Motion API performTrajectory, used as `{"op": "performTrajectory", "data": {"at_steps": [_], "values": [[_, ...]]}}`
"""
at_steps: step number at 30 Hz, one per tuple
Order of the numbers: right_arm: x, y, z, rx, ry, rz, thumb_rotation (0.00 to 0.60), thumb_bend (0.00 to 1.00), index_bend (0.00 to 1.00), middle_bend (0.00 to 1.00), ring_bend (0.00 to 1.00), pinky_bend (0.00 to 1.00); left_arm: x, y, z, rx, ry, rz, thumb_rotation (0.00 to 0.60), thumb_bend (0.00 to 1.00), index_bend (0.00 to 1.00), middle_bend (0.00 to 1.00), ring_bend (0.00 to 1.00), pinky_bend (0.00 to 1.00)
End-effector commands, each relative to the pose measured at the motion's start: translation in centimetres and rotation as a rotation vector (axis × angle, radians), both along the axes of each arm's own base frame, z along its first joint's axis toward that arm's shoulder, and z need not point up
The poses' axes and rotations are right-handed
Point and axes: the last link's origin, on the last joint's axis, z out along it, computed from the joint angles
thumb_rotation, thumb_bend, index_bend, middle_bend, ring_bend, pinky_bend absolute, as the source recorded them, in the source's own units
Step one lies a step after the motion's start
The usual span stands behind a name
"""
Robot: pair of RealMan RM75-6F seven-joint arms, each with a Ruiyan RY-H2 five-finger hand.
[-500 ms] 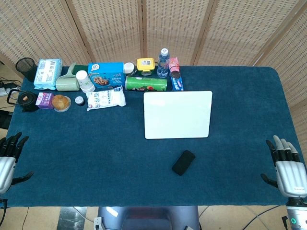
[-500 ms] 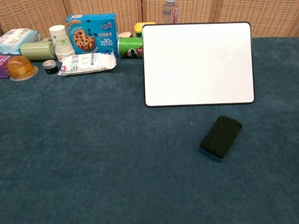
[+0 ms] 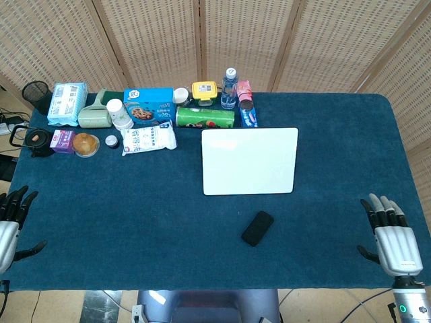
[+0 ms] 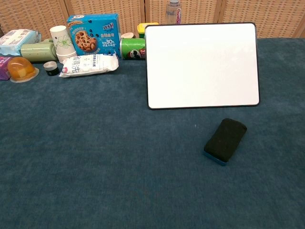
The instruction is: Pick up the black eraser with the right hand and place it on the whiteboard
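Blue-clothed table (image 3: 135, 222): black eraser (image 3: 257, 228) just below whiteboard (image 3: 250, 161), apart; right hand (image 3: 394, 239) and left hand (image 3: 10, 222) empty, fingers spread, at near corners.

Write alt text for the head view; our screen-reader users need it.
A black eraser lies on the blue table just in front of a blank whiteboard. The right hand and left hand hover open above the near corners; snacks and bottles line the far-left edge.

A woven folding screen (image 3: 222, 40) stands behind the table (image 3: 135, 222) covered in dark blue cloth
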Motion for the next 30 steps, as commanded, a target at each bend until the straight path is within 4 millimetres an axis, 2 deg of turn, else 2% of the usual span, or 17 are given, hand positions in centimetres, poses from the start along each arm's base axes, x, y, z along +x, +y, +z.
{"op": "performTrajectory", "data": {"at_steps": [1,7,12,18,30], "values": [[0.3,-0.4,-0.8,0.038,0.021,0.039,0.6,0.0,0.13,0.09,0.1,0.15,-0.1,-0.2,-0.1,-0.004,0.002,0.002,0.6,0.07,0.0,0.0,0.0,0.0],[2.4,-1.9,-2.2,0.181,-0.006,0.152,0.6,0.0,0.15,0.11,0.12,0.17,0.0,-0.3,-0.3,-0.011,0.01,0.004,0.6,0.07,0.0,0.0,0.0,0.0],[5.7,-4.1,-3.8,0.334,-0.048,0.286,0.6,0.0,0.17,0.13,0.14,0.18,0.0,-0.1,-0.6,-0.016,0.021,0.01,0.6,0.07,0.0,0.0,0.0,0.0],[8.3,-6.2,-5.6,0.428,-0.012,0.38,0.6,0.0,0.2,0.15,0.15,0.19,0.0,-0.1,-0.7,-0.023,0.023,0.014,0.6,0.07,0.0,0.0,0.0,0.0],[12.7,-7.4,-10.0,0.525,0.09,0.459,0.6,0.0,0.2,0.16,0.16,0.21,-0.2,0.3,-0.5,-0.032,0.019,0.027,0.6,0.07,0.0,0.0,0.0,0.0]]}}
